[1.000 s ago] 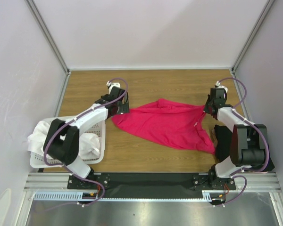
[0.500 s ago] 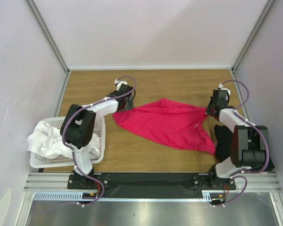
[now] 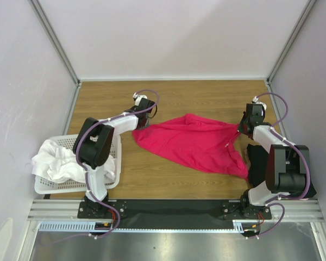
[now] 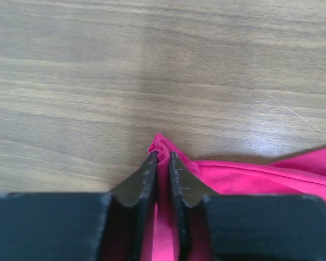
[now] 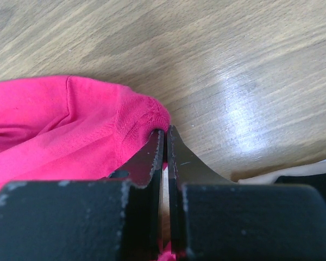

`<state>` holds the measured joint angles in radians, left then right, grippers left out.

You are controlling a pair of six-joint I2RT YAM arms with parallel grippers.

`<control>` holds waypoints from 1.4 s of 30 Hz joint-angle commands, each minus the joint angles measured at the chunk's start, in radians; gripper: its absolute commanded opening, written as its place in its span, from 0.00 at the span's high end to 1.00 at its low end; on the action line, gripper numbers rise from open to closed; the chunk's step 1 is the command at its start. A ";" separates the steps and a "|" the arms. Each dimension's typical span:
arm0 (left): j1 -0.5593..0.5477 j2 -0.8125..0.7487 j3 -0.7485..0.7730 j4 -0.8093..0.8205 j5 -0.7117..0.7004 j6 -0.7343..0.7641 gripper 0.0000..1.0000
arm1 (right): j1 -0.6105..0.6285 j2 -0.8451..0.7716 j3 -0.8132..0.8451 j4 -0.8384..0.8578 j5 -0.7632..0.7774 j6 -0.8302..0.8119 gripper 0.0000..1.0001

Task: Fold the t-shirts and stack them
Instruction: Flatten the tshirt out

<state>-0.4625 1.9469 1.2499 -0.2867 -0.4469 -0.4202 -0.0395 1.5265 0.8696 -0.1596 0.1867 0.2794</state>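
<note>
A crimson-pink t-shirt [image 3: 190,144] lies spread and rumpled across the middle of the wooden table. My left gripper [image 3: 142,125] is at its far left corner. In the left wrist view the left gripper [image 4: 162,155] is shut on a bunched tip of the pink fabric [image 4: 250,176]. My right gripper [image 3: 240,129] is at the shirt's right corner. In the right wrist view the right gripper [image 5: 165,130] is shut on the pink hem [image 5: 136,122]. A black t-shirt [image 3: 256,163] lies by the right arm's base. White t-shirts [image 3: 51,160] fill the basket.
A white perforated basket [image 3: 117,163] stands at the near left, beside the left arm's base. The enclosure's walls and metal posts close in the table on three sides. The black shirt's edge [image 5: 315,187] shows at the right wrist view's lower right.
My left arm has swung its elbow a little right, still over the basket. Its gripper slid a little right to the pink shirt's left corner and closed on it. The right gripper has kept its hold.
</note>
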 commanded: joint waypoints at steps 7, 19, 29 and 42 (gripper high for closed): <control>-0.005 -0.250 -0.023 -0.006 -0.154 -0.061 0.85 | -0.013 -0.065 0.009 -0.001 0.048 0.043 1.00; 0.094 -0.350 -0.142 -0.117 -0.285 -0.252 0.85 | -0.059 -0.054 0.006 -0.029 0.014 0.087 1.00; 0.102 -0.230 0.002 -0.196 -0.161 -0.207 0.34 | -0.057 -0.086 0.094 -0.150 -0.162 0.020 0.53; 0.127 -0.241 0.364 -0.384 0.020 0.040 0.02 | 0.179 0.076 0.615 -0.377 -0.282 -0.069 0.14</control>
<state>-0.3550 1.7374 1.5795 -0.6044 -0.5045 -0.4625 0.0734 1.5486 1.3975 -0.4755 -0.0658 0.2584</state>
